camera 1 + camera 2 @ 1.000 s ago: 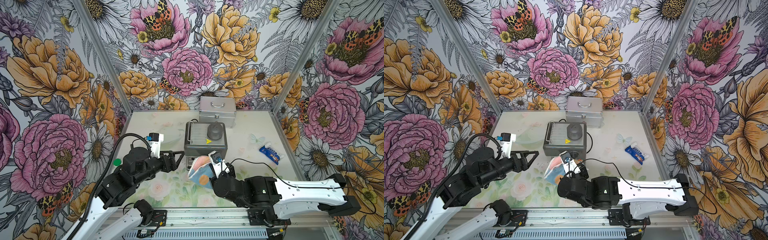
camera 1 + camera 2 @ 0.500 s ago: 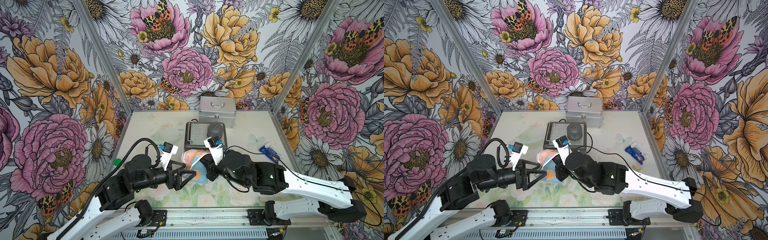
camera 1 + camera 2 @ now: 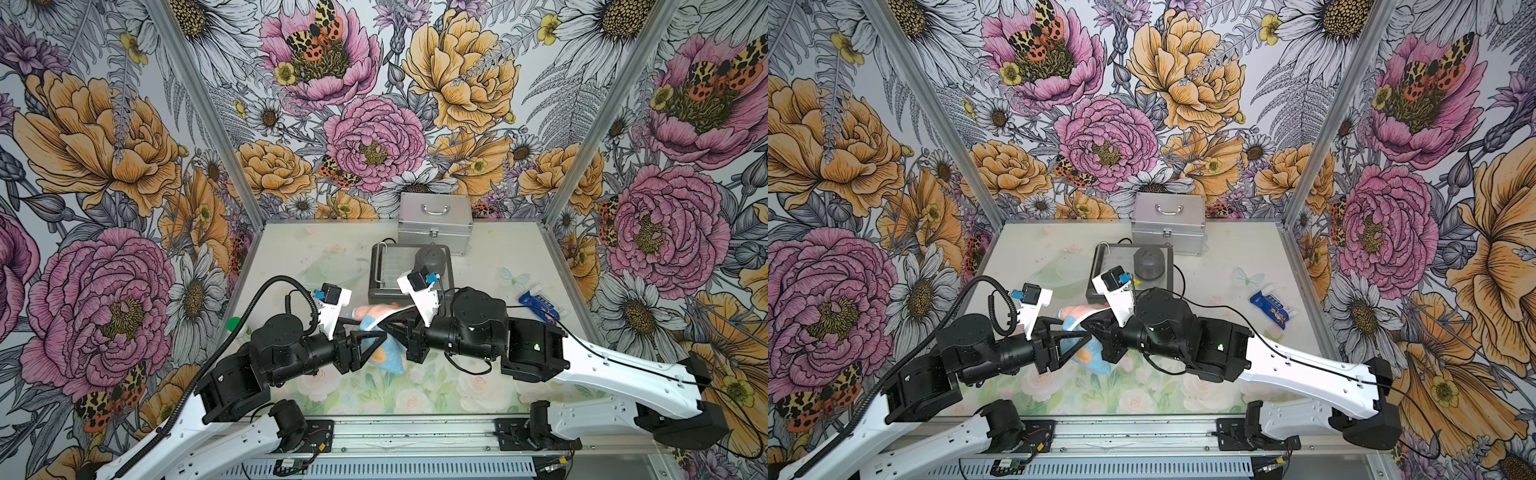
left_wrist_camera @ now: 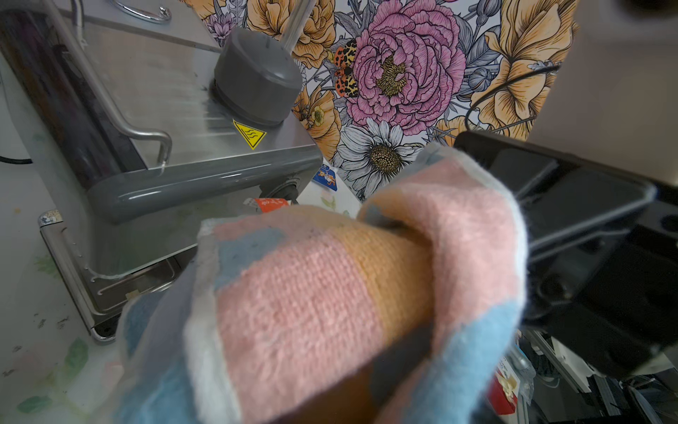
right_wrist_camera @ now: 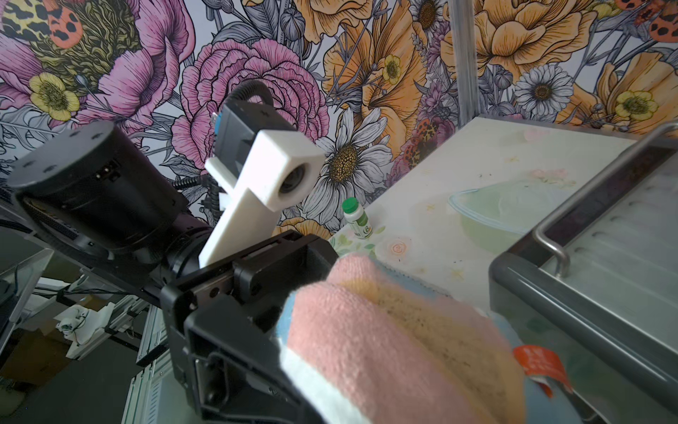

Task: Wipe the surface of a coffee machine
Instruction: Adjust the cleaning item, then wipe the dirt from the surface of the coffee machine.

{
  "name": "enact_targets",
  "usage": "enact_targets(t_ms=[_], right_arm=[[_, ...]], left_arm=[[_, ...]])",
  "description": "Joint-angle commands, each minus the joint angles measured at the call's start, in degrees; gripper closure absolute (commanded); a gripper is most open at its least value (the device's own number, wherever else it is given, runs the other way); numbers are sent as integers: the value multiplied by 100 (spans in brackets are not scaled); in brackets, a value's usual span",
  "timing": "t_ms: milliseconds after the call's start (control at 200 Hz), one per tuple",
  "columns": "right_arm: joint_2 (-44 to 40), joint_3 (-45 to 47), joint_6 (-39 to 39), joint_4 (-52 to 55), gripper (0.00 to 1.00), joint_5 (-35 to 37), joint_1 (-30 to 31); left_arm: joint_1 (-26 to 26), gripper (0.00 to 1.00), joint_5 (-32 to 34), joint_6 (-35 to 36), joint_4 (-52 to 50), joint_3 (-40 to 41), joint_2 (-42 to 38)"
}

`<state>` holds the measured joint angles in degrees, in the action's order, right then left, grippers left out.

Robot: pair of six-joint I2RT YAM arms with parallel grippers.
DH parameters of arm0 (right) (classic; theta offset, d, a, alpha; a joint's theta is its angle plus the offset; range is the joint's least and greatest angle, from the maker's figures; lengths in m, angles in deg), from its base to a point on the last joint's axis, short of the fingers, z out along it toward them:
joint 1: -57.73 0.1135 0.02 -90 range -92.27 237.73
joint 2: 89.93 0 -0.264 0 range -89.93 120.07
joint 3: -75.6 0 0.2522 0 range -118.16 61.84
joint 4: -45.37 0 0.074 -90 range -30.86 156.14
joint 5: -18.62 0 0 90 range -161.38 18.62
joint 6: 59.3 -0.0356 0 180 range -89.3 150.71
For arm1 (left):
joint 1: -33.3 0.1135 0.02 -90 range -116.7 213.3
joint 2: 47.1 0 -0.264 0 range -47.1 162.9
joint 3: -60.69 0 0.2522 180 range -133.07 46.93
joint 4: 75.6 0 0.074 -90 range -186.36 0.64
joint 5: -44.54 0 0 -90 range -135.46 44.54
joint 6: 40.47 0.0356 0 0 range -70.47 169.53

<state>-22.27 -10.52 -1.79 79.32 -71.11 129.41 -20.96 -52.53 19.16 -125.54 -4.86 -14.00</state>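
Observation:
The coffee machine (image 3: 390, 270) (image 3: 1116, 258) (image 4: 165, 110) (image 5: 605, 275) is a dark-grey box with a ribbed top tray and a grey cap (image 3: 432, 259) (image 4: 257, 77). It stands mid-table. Just in front of it a pink, orange and blue cloth (image 3: 374, 313) (image 3: 1079, 311) (image 4: 312, 293) (image 5: 385, 348) hangs above the table. My right gripper (image 3: 397, 331) (image 3: 1097, 328) is shut on it from the right. My left gripper (image 3: 383, 333) (image 3: 1084, 335) meets it from the left, fingers on either side of the cloth. The cloth partly hides both sets of jaws in the wrist views.
A silver case (image 3: 434, 224) stands behind the machine at the back wall. A blue packet (image 3: 540, 303) lies to the right. A green-capped bottle (image 3: 236, 324) (image 5: 357, 218) stands at the left edge. A pale green print on the table top is left of the machine.
The right gripper carried the cloth up and to the left. The left gripper swung in from the left, opened wide, then began narrowing around the cloth's other end.

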Motion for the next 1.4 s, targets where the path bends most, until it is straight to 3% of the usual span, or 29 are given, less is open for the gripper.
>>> enact_targets(t_ms=[0,165,275,450,575,800,1026,1146,1396], right_arm=[[113,99,-226,-528,100,-382,-58],[182,127,-284,-670,100,-480,-112],[184,140,-325,-675,100,-484,-188],[21,269,-456,-656,100,-371,-384],[-232,298,-452,-332,85,61,-505],[-463,-200,56,898,66,1470,-537],[114,-1071,1051,1928,34,3837,-730],[657,-1383,1493,2025,32,4182,-1081],[1124,-1458,1871,2018,32,4205,-1691]], left_arm=[[-48,46,38,84,372,26,31],[-58,74,171,54,488,34,15],[-59,100,291,20,554,46,11],[-58,100,822,-111,541,183,-146],[-59,100,1420,-175,479,289,-397],[-57,100,2242,-19,-50,199,-592],[-55,100,3470,-271,-773,246,-1287],[-61,100,3777,-317,-950,327,-1579],[-29,100,4044,-379,-1101,492,-1126]])
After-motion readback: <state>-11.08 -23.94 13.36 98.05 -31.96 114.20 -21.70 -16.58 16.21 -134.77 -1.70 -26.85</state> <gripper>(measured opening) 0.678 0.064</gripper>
